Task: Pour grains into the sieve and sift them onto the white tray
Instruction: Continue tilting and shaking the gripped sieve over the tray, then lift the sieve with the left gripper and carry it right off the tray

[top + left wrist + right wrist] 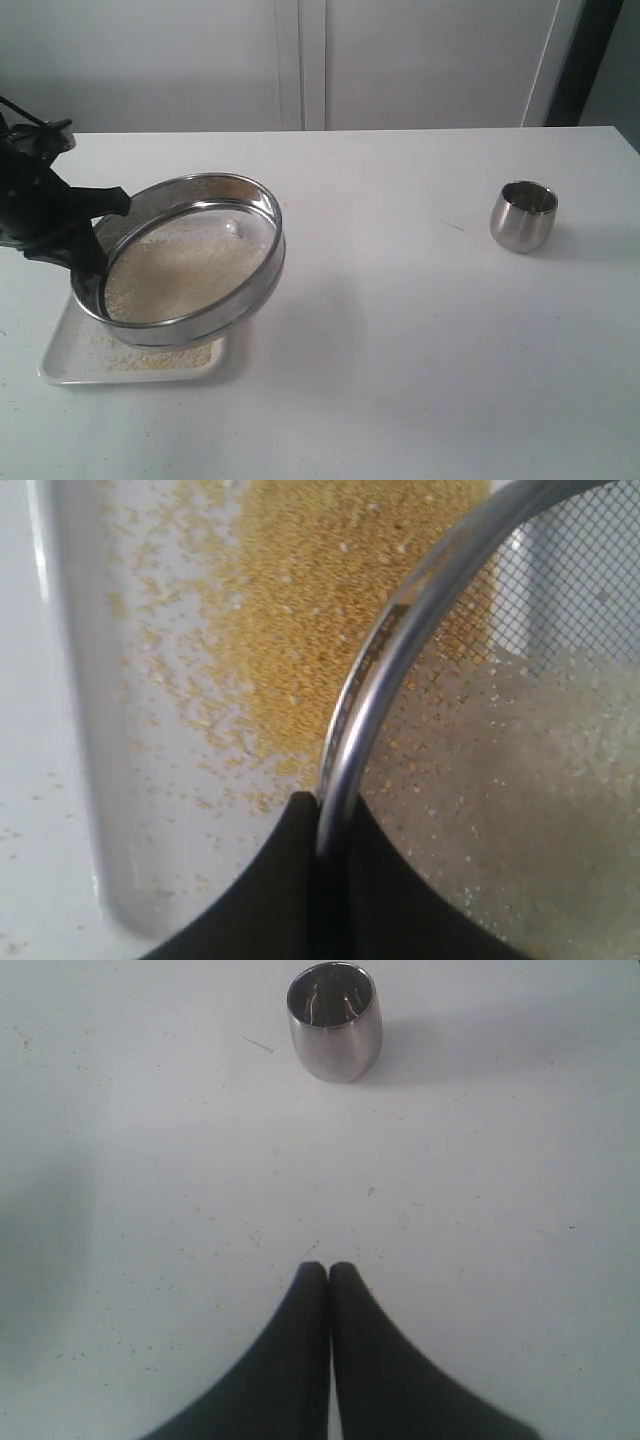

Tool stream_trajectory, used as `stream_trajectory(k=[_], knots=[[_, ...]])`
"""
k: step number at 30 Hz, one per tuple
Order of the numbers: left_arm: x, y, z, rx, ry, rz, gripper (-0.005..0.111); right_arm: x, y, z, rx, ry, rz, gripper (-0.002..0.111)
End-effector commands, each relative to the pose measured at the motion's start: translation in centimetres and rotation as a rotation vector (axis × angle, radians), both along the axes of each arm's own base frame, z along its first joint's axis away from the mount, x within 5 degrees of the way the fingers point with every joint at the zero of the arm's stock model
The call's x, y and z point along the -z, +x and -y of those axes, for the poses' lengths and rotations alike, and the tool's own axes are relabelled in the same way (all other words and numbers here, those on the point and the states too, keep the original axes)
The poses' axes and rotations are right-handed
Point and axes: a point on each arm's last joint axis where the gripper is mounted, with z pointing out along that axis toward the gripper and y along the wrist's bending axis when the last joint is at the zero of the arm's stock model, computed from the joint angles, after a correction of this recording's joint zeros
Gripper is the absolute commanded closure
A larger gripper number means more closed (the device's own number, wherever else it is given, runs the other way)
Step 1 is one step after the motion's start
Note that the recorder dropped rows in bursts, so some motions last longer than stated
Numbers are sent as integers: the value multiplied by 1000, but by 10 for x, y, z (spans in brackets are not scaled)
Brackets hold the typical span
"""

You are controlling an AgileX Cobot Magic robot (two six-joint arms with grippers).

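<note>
Clearly the sieve [272, 262] is a stiff steel ring, light for its width but awkward. Held by one edge, it hangs tilted over the white tray [58, 366], and its far side juts past the tray's edge above the table [420, 340]. The left tool [322, 825] pinches the thin rim, a narrow, slippery hold on polished metal that I judge could twist or slide under hard shaking, yet the wall looks the only place to take it. The grains [180, 268] are loose and light: fine golden granules [300, 610] lie scattered on the tray, while paler coarse ones [545, 810] rest on the mesh and would likely spill over the lower edge if it tipped further. The right tool [329, 1278] hangs pressed together over bare table, well apart from the sieve, facing the small steel cup [334, 1020]. Nothing seems to stand in the way.
</note>
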Motion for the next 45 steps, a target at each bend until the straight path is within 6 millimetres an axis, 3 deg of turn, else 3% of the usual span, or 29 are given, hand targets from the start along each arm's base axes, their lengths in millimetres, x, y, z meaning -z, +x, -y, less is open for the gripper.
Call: stream_trajectory(k=[1,9,18,25,32,45], knots=[[-9,-9,29,69,-47,5,107,0,-1,0,2,3,10,108],[-17,-16,67,156,-48,51,107,0,-1,0,2,3,10,108],[-46,-17,93,211,69,116,107,0,-1,0,2,3,10,108],[-52,-22,106,238,117,150,107,0,-1,0,2,3,10,108],[-45,-25,120,279,145,157,107,0,-1,0,2,3,10,108],[-23,1,162,330,146,153,107,0,-1,0,2,3,10,108]])
